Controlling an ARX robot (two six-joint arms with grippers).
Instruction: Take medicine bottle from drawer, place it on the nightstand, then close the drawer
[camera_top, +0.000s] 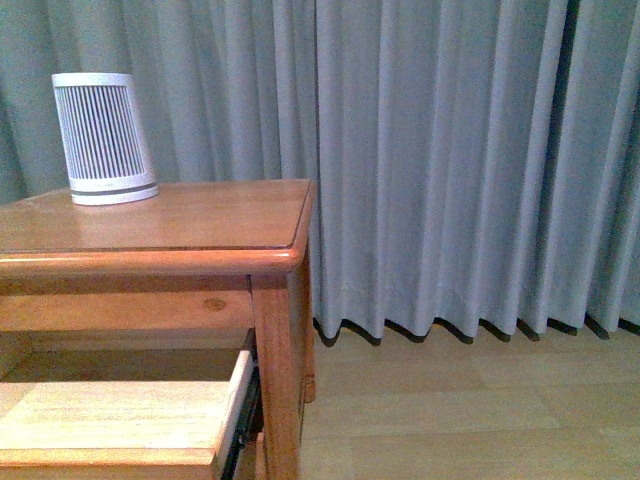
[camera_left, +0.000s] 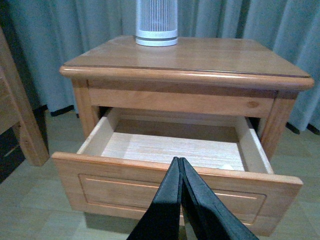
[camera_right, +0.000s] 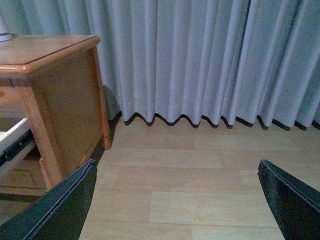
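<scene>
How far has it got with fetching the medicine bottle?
Done: the drawer stands open. In hand: nothing; the left gripper is shut and empty, the right gripper open. A small white bottle shows in the drawer, none on the nightstand, which holds only a ribbed cylinder. Left: picking, placing, closing.

Front view: close, level with the nightstand (camera_top: 200, 225) top, looking across its right front corner toward the curtains (camera_top: 450, 160). Left wrist view: near, facing the open drawer (camera_left: 100, 182) from above. Right wrist view: low, beside the nightstand's right side, facing floor (camera_right: 200, 175) and curtains. All share the nightstand.
</scene>
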